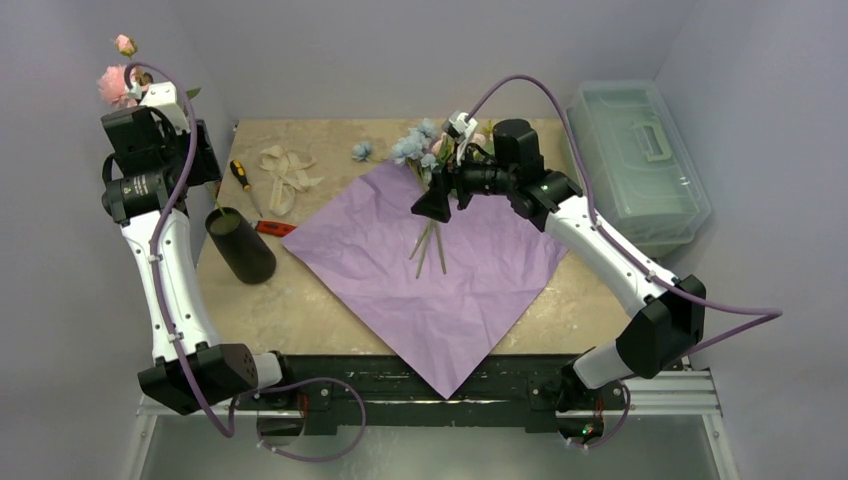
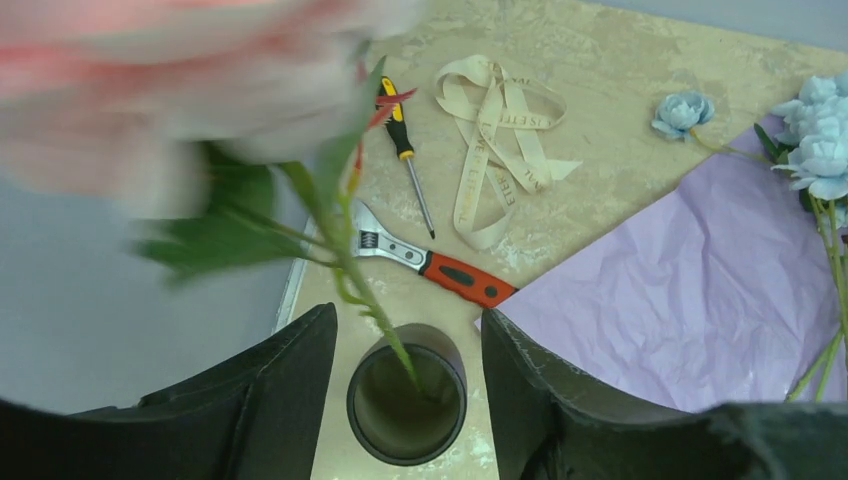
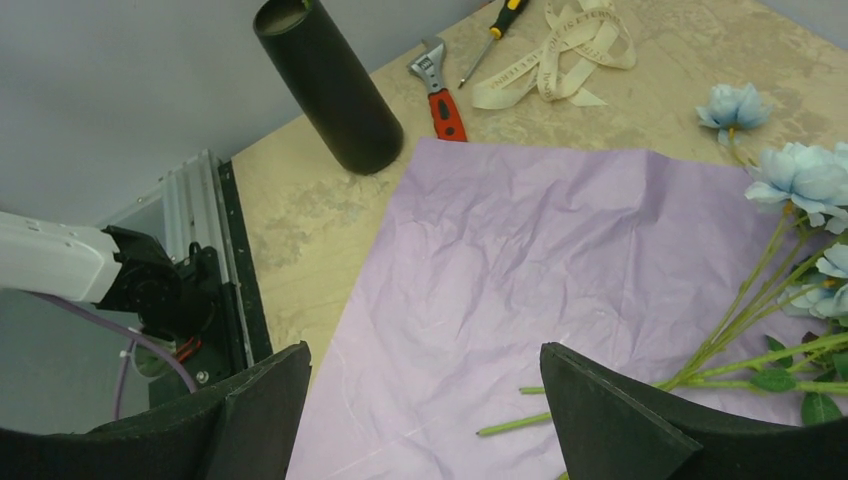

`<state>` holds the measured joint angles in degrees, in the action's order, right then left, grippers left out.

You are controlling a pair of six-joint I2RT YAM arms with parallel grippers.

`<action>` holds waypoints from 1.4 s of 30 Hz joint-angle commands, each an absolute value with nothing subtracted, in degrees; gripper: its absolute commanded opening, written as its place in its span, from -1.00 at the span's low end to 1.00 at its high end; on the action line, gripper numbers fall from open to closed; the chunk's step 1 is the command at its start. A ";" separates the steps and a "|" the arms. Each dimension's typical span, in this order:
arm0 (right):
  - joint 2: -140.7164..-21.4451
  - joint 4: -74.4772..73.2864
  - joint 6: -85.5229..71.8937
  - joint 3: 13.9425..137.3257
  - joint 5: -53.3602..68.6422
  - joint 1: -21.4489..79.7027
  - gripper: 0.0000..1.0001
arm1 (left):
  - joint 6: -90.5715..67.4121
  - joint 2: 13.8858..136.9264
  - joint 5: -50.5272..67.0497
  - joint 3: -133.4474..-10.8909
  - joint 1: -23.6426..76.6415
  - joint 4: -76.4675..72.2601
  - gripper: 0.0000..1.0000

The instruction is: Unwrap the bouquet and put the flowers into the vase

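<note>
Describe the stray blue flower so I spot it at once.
Start at the lilac paper spread across the table. Just off its far corner, one pale-blue flower head rests on bare table. Unlike the bunch beside it, it lies alone.

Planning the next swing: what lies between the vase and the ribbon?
A red-handled wrench and a screwdriver lie between vase and ribbon; the right wrist view shows it.
</note>
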<state>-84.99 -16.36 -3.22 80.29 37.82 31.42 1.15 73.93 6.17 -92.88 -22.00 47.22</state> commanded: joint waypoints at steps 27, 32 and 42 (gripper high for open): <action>-98.56 -18.99 -3.86 87.86 17.64 30.08 0.27 | 17.79 69.72 38.68 -94.68 -21.44 68.24 0.29; -107.29 -20.56 -2.97 94.65 14.40 30.13 0.13 | 17.69 70.38 37.72 -93.95 -16.52 66.57 0.29; -120.89 -21.99 -3.68 104.26 9.54 29.03 -0.01 | 16.73 70.53 33.13 -93.07 -8.93 64.60 0.29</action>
